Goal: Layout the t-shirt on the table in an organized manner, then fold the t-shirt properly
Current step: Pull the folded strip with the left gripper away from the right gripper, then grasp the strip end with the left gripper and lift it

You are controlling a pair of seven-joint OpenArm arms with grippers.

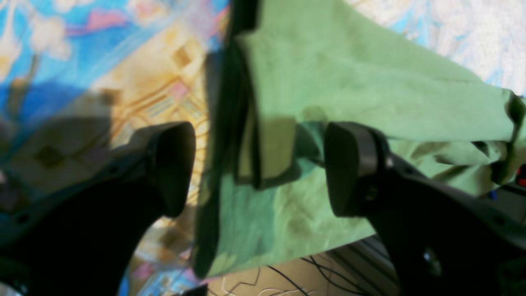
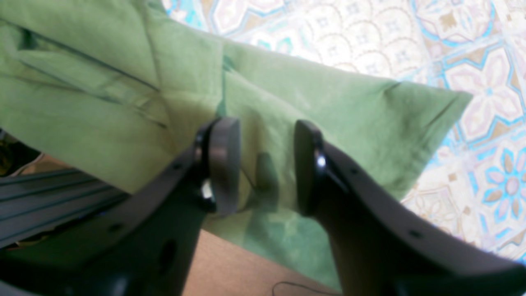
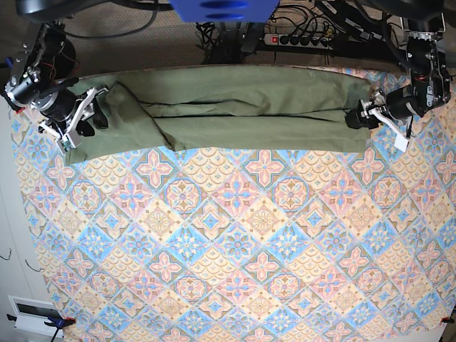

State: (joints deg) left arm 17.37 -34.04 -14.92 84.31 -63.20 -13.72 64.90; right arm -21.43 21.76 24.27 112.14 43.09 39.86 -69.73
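Observation:
The olive-green t-shirt (image 3: 235,107) lies stretched in a long folded band along the far edge of the table (image 3: 235,249). My left gripper (image 1: 261,168) is open at the shirt's right end (image 3: 365,115), its fingers (image 1: 349,168) wide apart over a folded edge of the cloth (image 1: 328,82). My right gripper (image 2: 266,166) is open at the shirt's left end (image 3: 84,117), its fingers (image 2: 224,164) high above the green cloth (image 2: 328,107). Neither gripper pinches the fabric.
The patterned table cloth stretches toward the front of the base view. Beyond the far edge there are cables and a power strip (image 3: 299,37). An aluminium rail (image 2: 49,197) and floor cables (image 1: 296,279) show below the table's edge.

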